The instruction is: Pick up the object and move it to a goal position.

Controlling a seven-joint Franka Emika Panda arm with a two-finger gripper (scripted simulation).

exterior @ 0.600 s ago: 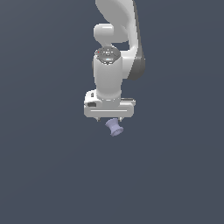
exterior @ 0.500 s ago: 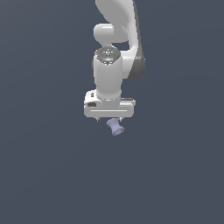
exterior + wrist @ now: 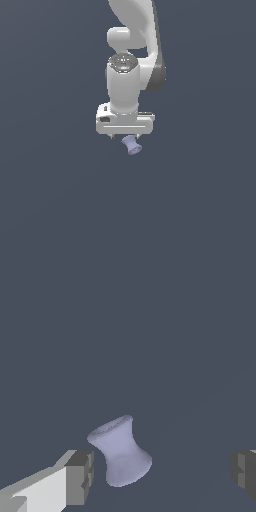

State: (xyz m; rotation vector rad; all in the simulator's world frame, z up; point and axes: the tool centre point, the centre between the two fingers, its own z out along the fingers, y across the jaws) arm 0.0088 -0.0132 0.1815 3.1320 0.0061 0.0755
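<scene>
The object [image 3: 131,145] is a small pale lavender spool with flared ends and a narrow waist. In the exterior view it lies tilted just below the white gripper [image 3: 126,136], which hangs over it and hides all but the tips of its own fingers. In the wrist view the object [image 3: 120,452] lies between the two grey fingertips, much nearer one pad [image 3: 80,477] than the other [image 3: 244,471]. The gripper [image 3: 161,474] is open and wide. The pads do not touch the object.
A plain dark grey-blue surface [image 3: 60,200] fills both views. The white arm [image 3: 135,30] rises above the gripper in the exterior view. No other objects or edges show.
</scene>
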